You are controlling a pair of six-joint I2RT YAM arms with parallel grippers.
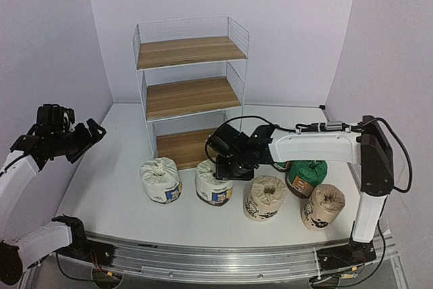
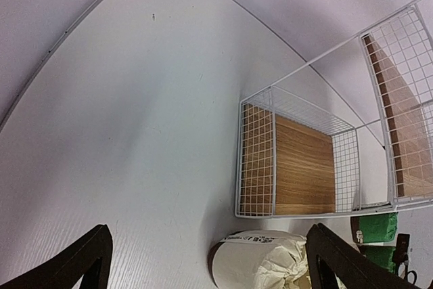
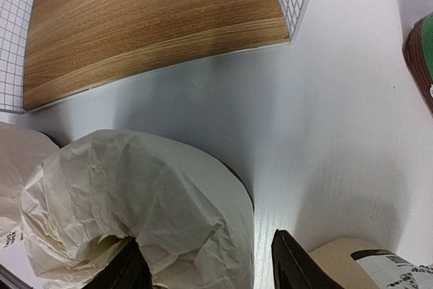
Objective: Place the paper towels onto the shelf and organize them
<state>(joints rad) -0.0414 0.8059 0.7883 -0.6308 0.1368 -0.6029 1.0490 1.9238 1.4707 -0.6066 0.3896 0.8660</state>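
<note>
Paper towels (image 1: pixel 264 197) stood on the table (image 1: pixel 115 167), lower middle, shelf (image 1: pixel 193 51) bare; right gripper (image 3: pixel 206 269) half-open around a white roll (image 3: pixel 135 194), left gripper (image 2: pixel 210 262) wide

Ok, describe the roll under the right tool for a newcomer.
Find the three-tier wire shelf. In the row before it, take the second roll from the left, beneath the right tool. White with a blue-orange label like its left neighbour, but nearer the beige rolls.

Looks like a robotics lab test cell: bare lilac walls (image 1: pixel 291 5) enclosing a white counter (image 1: pixel 115 167), robot arm (image 1: pixel 318 145) bolted to an aluminium rail (image 1: pixel 223 262).
</note>
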